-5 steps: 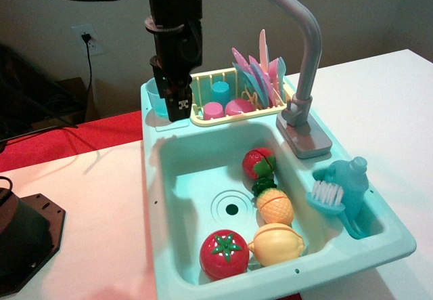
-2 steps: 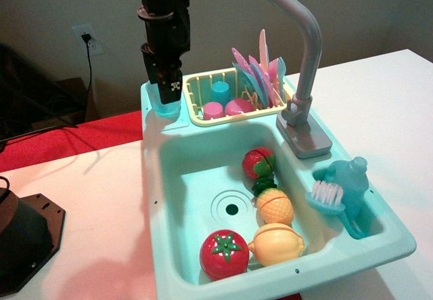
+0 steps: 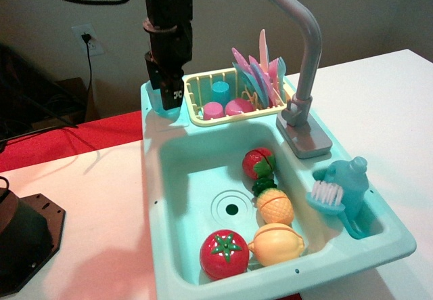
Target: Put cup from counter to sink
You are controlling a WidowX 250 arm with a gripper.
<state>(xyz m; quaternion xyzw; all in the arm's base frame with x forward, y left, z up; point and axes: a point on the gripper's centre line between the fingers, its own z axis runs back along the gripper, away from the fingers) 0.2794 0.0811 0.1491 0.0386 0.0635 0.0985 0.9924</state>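
The pale teal cup [image 3: 155, 104] stands on the counter ledge [image 3: 157, 125] at the sink unit's back left corner, left of the yellow dish rack. My black gripper [image 3: 167, 101] has come down onto it from above. Its fingers stand at the cup's level and hide most of the cup; only the cup's left side and lower part show. The jaws look as wide as during the approach, so they read as open around the cup. The sink basin [image 3: 193, 171], with its ringed drain [image 3: 232, 209], lies in front of the ledge, and the grey faucet [image 3: 308, 56] rises at the back right.
The yellow dish rack [image 3: 233, 114] holds pink cups, a darker blue cup and plates. In the basin lie a strawberry [image 3: 259, 163], pineapple [image 3: 274, 206], lemon [image 3: 277, 244] and tomato [image 3: 223, 252]. A teal bottle and brush [image 3: 345, 185] stand at the right. A black base [image 3: 20, 239] sits far left.
The gripper moved left from beside the cup to above it, then came down over it, hiding most of the cup. The cup has not moved.
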